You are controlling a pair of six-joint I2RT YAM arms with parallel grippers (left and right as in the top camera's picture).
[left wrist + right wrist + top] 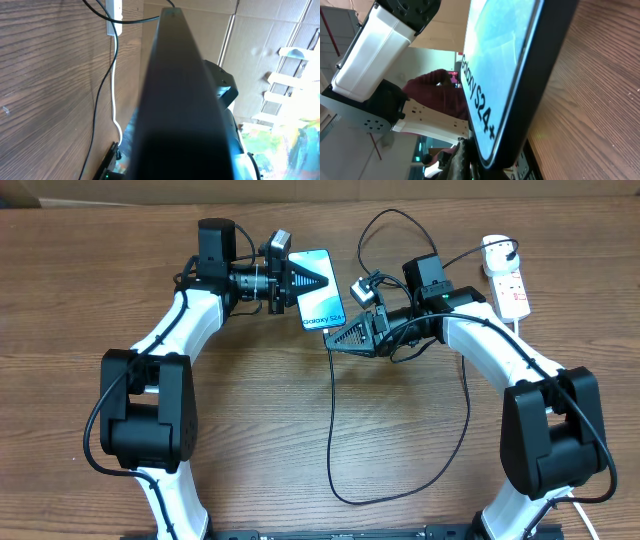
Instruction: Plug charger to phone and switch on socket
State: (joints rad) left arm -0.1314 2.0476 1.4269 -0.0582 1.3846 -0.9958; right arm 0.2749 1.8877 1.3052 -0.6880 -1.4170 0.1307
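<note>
The phone, with its lit blue screen reading "Galaxy S24", is held off the table at the back middle by my left gripper, which is shut on its upper end. In the left wrist view the phone's dark back runs up the middle of the frame. My right gripper sits at the phone's lower end, shut on the charger's connector tip. The phone's screen shows close up in the right wrist view. The black charger cable loops toward the front and back to its adapter in the white socket strip at the back right.
The socket's thick white cord runs down the right side behind my right arm. The cable loop lies across the middle front of the wooden table. Cardboard lines the far edge. The strip also shows in the left wrist view.
</note>
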